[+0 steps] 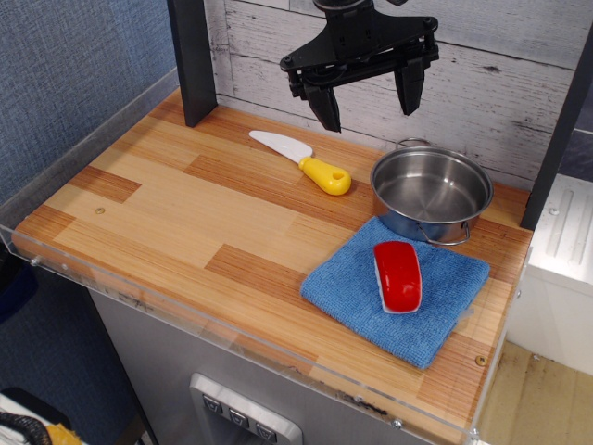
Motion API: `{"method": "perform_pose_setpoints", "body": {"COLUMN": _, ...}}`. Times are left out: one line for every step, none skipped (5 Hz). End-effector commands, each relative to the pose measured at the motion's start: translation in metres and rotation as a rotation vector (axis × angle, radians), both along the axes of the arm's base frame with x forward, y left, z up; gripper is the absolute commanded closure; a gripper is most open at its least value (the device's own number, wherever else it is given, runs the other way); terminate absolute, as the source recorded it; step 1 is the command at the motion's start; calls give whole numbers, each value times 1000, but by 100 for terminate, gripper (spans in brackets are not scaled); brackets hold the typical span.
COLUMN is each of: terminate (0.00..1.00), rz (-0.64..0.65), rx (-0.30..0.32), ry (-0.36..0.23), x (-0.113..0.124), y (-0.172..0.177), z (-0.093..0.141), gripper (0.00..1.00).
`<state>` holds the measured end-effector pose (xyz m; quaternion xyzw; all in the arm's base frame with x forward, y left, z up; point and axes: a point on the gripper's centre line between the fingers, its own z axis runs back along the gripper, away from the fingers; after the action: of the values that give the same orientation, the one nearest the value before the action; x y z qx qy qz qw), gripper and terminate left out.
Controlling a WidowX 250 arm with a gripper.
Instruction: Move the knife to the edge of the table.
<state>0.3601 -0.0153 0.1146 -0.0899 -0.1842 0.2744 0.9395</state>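
Observation:
The knife (301,160) has a curved white blade and a stubby yellow handle with a hole. It lies flat on the wood-plank table (176,213) at the back middle, blade pointing left, handle to the right. My black gripper (367,104) hangs open and empty above the table's back edge, above and to the right of the knife's handle. Its two fingers point down, well apart.
A steel pot (432,194) stands at the back right, just right of the knife's handle. A blue cloth (352,295) lies at the front right with a red-and-white oblong object (397,275) on it. A dark post (194,61) stands at the back left. A clear acrylic rim (83,125) runs round the table.

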Motion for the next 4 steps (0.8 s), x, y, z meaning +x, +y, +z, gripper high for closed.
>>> {"method": "perform_pose_setpoints", "body": {"terminate": 0, "rz": 0, "rx": 0, "ry": 0, "x": 0, "y": 0, "z": 0, "gripper": 0}}
{"method": "perform_pose_setpoints", "body": {"terminate": 0, "rz": 161, "rx": -36, "ry": 27, "x": -3, "y": 4, "z": -3, "gripper": 0}}
{"method": "perform_pose_setpoints", "body": {"terminate": 0, "rz": 307, "rx": -63, "ry": 48, "x": -5, "y": 10, "z": -13, "gripper": 0}}
{"method": "perform_pose_setpoints", "body": {"terminate": 0, "rz": 385, "rx": -69, "ry": 64, "x": -2, "y": 17, "z": -18, "gripper": 0}}
